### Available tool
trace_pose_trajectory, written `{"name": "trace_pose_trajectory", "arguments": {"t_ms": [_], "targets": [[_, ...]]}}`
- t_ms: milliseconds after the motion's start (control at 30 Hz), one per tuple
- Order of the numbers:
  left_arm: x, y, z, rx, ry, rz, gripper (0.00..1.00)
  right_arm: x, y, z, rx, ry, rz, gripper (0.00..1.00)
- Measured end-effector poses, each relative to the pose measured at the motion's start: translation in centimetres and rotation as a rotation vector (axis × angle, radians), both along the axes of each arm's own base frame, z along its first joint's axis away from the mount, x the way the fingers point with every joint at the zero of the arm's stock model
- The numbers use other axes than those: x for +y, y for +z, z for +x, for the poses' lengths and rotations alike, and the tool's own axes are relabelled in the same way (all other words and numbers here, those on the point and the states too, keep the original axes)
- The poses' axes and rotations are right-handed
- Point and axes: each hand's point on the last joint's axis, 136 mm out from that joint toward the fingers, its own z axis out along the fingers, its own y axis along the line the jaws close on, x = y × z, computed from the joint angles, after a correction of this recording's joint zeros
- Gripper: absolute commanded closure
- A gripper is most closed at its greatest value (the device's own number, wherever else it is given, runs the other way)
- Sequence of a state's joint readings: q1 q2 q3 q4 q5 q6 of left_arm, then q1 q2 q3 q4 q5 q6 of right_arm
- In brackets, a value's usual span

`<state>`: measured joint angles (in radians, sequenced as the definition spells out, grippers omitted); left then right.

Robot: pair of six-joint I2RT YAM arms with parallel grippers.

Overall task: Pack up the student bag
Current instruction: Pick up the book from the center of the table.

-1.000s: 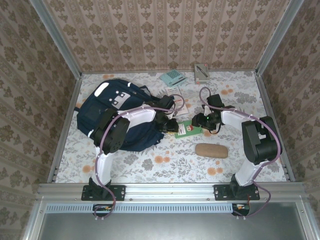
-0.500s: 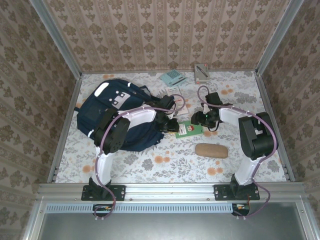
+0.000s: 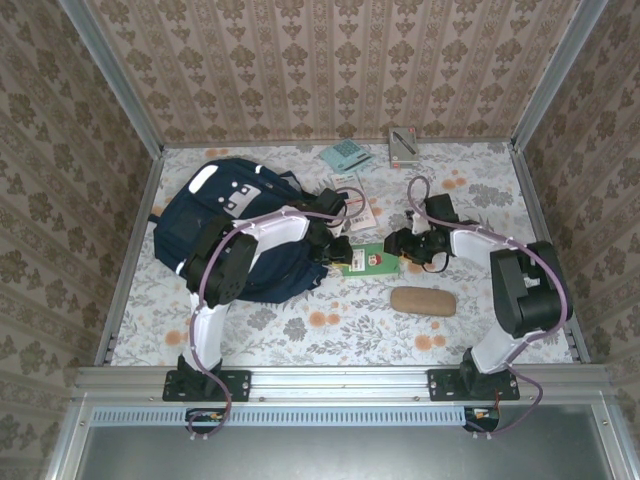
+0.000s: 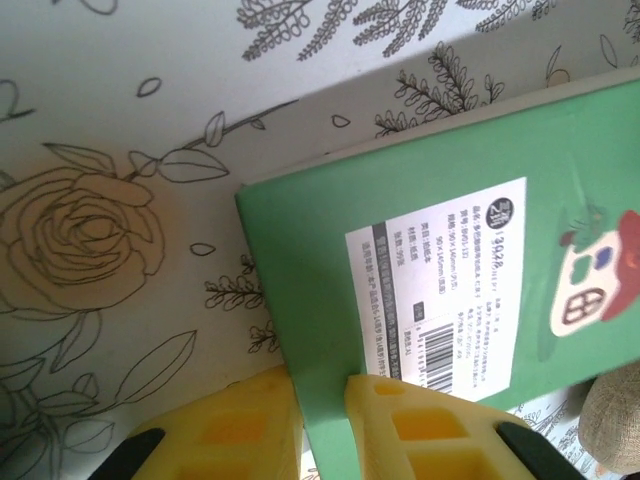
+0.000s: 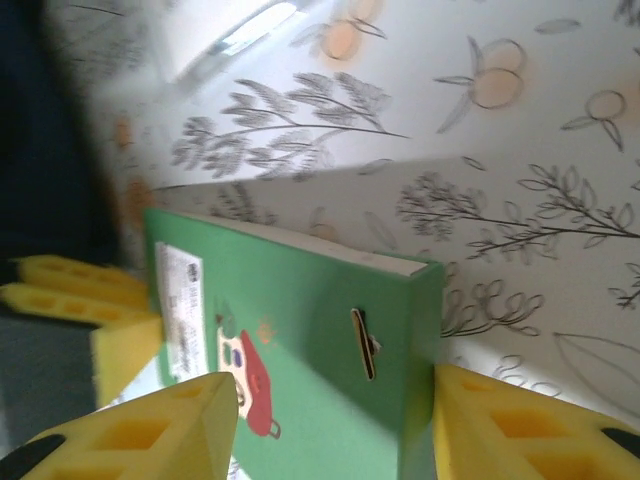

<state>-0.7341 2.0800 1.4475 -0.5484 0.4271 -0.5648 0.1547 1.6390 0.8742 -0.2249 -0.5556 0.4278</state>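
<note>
The student bag [image 3: 225,225], navy with white top patches, lies at the left of the table; its dark fabric shows in the right wrist view [image 5: 50,140]. A green notebook [image 3: 367,262] with a white barcode label and a little house picture lies just right of the bag. My left gripper [image 3: 338,252] is shut on the notebook's [image 4: 440,270] left edge, yellow fingers [image 4: 420,420] pinching it on both faces [image 4: 322,410]. My right gripper [image 3: 402,245] stands open at the notebook's [image 5: 310,330] other end, its fingers [image 5: 520,430] parted less than the cover's width.
A brown pouch [image 3: 423,300] lies in front of the notebook. White printed sheets [image 3: 352,200] lie beside the bag's top. A teal booklet [image 3: 346,155] and a grey box [image 3: 404,145] sit by the back wall. Patterned walls close in three sides.
The green notebook has shifted a little left toward the bag and lies flatter. The right arm's elbow has swung out to the right. The left gripper keeps its hold.
</note>
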Motion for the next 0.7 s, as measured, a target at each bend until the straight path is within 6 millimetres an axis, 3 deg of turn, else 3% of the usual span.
{"name": "trace_pose_trajectory", "arguments": {"t_ms": [100,200,367,567,700], "targets": [[0.2,0.0,0.0,0.004,-0.002,0.002,0.8,0.3,1.6,0.1,-0.034,0.007,0.04,0.52],[0.3,0.0,-0.1,0.006,-0.004,0.004,0.8,0.4,1.9,0.3,-0.039,0.006,0.06,0.53],[0.4,0.0,-0.1,0.005,-0.003,0.008,0.8,0.4,1.2,0.5,-0.018,0.005,0.059,0.55],[0.7,0.0,-0.2,0.01,0.0,0.023,0.8,0.5,-1.3,0.3,0.061,-0.005,0.062,0.6],[1.1,-0.1,-0.3,0.018,0.003,0.035,0.8,0.9,-0.7,0.9,0.042,-0.026,0.106,0.6]]}}
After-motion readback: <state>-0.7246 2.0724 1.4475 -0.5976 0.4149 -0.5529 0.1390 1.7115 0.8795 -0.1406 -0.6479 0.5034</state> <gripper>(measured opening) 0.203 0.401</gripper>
